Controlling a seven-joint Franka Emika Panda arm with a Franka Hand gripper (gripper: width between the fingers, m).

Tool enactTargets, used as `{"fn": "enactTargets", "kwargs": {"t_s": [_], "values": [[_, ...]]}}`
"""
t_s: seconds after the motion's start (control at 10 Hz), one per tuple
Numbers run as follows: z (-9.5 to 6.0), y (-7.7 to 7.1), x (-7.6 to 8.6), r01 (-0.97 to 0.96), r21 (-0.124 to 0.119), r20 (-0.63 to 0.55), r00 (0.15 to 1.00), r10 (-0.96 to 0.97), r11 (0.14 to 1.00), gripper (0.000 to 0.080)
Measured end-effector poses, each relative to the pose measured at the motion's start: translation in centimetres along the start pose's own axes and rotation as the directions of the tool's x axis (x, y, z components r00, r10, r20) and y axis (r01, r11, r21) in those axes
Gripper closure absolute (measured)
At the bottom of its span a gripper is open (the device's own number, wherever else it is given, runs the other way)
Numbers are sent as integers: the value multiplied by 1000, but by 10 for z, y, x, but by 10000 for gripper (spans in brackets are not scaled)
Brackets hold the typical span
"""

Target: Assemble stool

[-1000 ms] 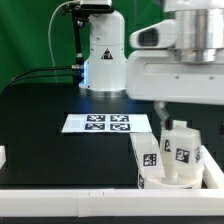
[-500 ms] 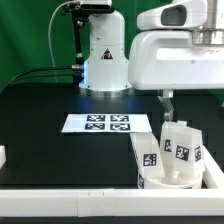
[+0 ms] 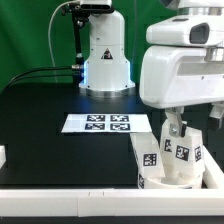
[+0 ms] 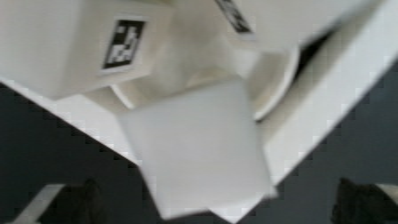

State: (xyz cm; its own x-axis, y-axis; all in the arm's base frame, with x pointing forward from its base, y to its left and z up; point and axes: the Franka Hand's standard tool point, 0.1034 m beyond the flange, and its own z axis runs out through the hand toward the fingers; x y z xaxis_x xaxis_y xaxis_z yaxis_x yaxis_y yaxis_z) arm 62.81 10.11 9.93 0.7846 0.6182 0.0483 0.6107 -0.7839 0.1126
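So the stool (image 3: 170,160) is sitting at the table's front edge, toward the exterior view's right corner, tucked against the white rail (image 3: 70,204) that runs along that edge. It's the seat with blocky legs (image 3: 183,146) standing on it, tags facing the camera. The gripper (image 3: 176,123) hangs right over those legs, with its fingers at the top of the right-hand one; they're open either side of it, not clamping it. In the wrist view a leg (image 4: 192,150) fills the middle with the seat's rim (image 4: 270,95) curving behind it, and the dark fingertips (image 4: 370,198) sit wide apart either side with nothing clamped between them. The marker board (image 3: 107,124) lies flat mid-table, well apart from the stool. The robot base (image 3: 104,60) stands at the back edge.
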Motion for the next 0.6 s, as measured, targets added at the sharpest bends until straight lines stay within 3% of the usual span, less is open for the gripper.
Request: {"fn": "enactTargets", "kwargs": {"t_s": [0.2,0.5,0.6], "values": [[4,3,0,87,-12,9,996,-87,996,150],[8,4,0,48,-13,13,999,-47,999,179],[8,5,0,46,-13,13,999,-46,999,364]]}}
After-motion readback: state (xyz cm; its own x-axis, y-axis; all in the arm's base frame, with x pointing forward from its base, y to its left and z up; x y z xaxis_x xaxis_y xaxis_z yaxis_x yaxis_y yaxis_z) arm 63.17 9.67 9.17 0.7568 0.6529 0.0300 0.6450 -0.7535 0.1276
